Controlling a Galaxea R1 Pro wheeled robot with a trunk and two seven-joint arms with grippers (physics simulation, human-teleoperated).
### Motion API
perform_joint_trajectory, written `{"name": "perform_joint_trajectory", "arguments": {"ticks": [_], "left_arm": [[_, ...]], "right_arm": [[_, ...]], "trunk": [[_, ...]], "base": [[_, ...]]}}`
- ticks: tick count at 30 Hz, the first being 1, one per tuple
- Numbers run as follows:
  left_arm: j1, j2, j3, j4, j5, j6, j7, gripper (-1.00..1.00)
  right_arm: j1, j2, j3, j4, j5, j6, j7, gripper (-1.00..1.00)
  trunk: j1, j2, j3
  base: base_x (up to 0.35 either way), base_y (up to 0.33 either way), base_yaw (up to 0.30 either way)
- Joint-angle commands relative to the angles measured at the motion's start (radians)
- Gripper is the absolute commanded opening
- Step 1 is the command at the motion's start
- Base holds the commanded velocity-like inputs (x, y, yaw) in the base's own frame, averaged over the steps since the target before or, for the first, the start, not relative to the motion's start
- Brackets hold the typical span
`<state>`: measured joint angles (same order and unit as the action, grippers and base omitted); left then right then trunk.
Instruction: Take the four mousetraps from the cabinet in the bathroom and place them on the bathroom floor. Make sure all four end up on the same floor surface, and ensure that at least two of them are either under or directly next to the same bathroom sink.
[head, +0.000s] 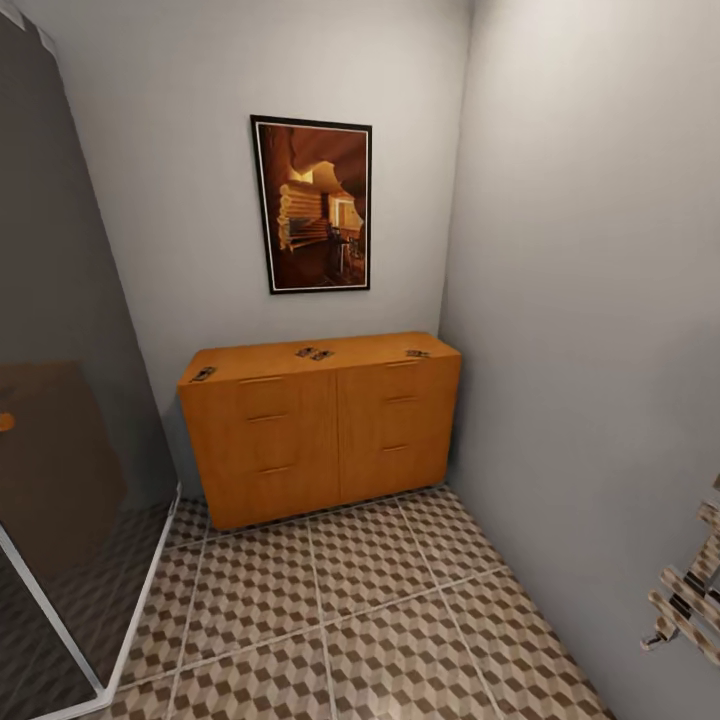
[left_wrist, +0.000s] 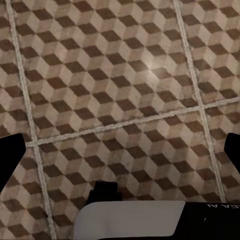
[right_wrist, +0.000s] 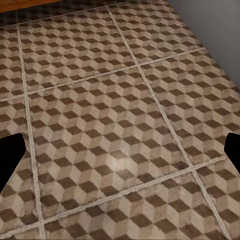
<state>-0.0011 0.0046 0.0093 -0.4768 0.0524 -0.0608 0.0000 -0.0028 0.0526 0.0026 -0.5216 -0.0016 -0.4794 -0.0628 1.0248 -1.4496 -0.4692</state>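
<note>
On top of the cabinet against the far wall lie the four mousetraps, so the robot should roll closer over the bathroom floor, both grippers spread wide and empty, and stop square within reach.

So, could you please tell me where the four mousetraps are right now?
In the head view, the mousetraps lie on top of the cabinet: one at its left front corner, two touching near the middle, one at the right end by the wall.

Bathroom: glass shower screen, tiled floor
</note>
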Motion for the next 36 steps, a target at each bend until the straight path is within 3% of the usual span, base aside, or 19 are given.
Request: {"name": "perform_joint_trajectory", "arguments": {"ticks": [1,36], "left_arm": [[0.000,0.000,0.000,0.000,0.005,-0.002,0.000,1.00],[0.000,-0.001,-0.001,-0.001,0.005,-0.002,0.000,1.00]], "right_arm": [[0.000,0.000,0.000,0.000,0.000,-0.002,-0.003,1.00],[0.000,0.000,-0.001,0.000,0.000,-0.002,-0.006,1.00]], "trunk": [[0.000,0.000,-0.001],[0.000,0.000,-0.001]], "base": [[0.063,0.000,0.000],[0.004,0.000,0.000]]}}
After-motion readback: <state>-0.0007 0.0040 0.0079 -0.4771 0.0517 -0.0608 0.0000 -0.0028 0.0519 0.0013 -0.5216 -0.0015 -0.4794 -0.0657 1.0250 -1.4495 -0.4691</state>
